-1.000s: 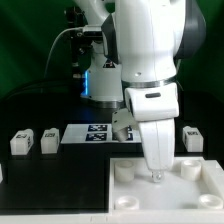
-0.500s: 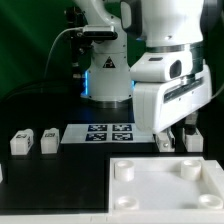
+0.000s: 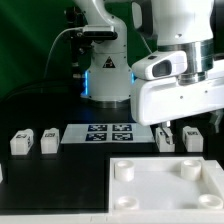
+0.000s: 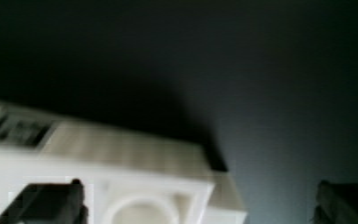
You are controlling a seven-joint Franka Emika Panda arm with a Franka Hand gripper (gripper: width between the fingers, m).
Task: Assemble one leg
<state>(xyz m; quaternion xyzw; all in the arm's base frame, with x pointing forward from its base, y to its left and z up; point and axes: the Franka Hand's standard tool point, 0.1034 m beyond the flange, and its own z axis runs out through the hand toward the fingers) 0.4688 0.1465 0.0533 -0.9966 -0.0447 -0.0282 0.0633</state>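
Four small white legs with tags stand on the black table: two at the exterior view's left (image 3: pixel 20 143) (image 3: pixel 48 140) and two at its right (image 3: pixel 165 138) (image 3: pixel 193 139). My gripper (image 3: pixel 181 126) hangs just above the right pair, and one of its fingers hides part of the left one. In the wrist view the gripper (image 4: pixel 201 205) is open, with its dark fingertips (image 4: pixel 51 204) wide apart. A white leg (image 4: pixel 114 165) with a tag on its side and a round socket lies between them, nearer one finger. Nothing is held.
The large white panel (image 3: pixel 150 190) with round corner sockets lies at the front. The marker board (image 3: pixel 105 132) lies flat behind it in the middle. The robot base (image 3: pixel 108 75) and cables stand at the back.
The gripper has left the spot over the panel between its back sockets. It has moved toward the exterior view's right and back, and now hangs over the right pair of legs.
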